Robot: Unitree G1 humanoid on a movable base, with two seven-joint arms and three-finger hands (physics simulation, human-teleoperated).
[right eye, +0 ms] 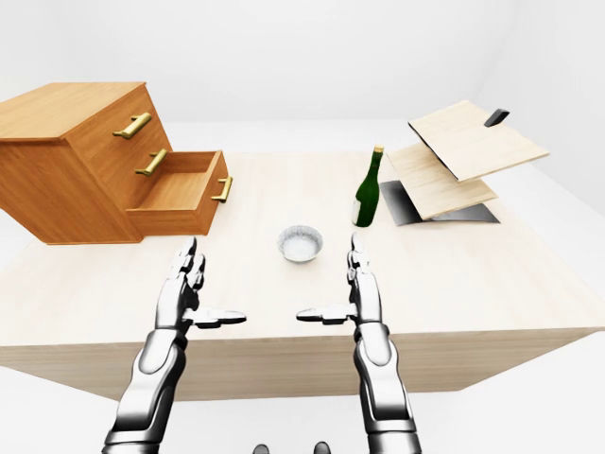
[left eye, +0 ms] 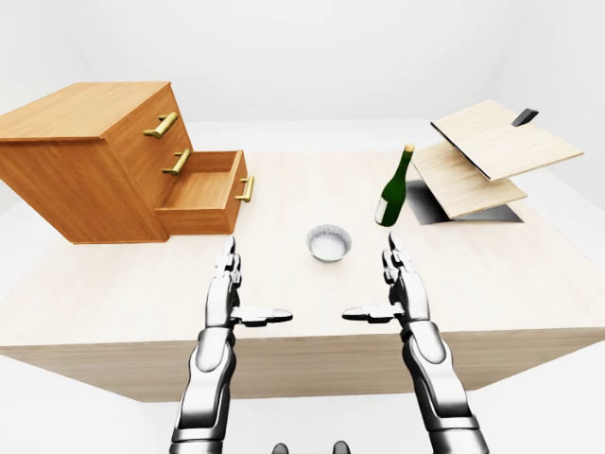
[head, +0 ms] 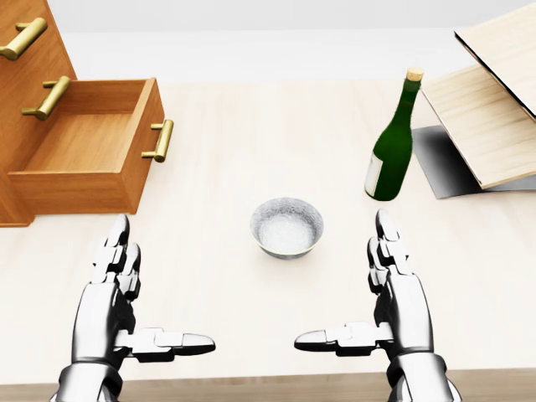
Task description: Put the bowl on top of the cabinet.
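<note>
A small silver bowl rests upright on the pale wooden table, near the middle of the head view. The wooden cabinet stands at the left of the left-eye view, its flat top bare and its bottom drawer pulled out. My left hand hovers open below and left of the bowl. My right hand hovers open below and right of it. Both hold fingers straight and thumbs pointing inward, touching nothing.
A green bottle stands upright just right of the bowl, above my right hand. Tilted wooden boards lean over a dark plate at the table's right. The table's near edge runs beneath my forearms.
</note>
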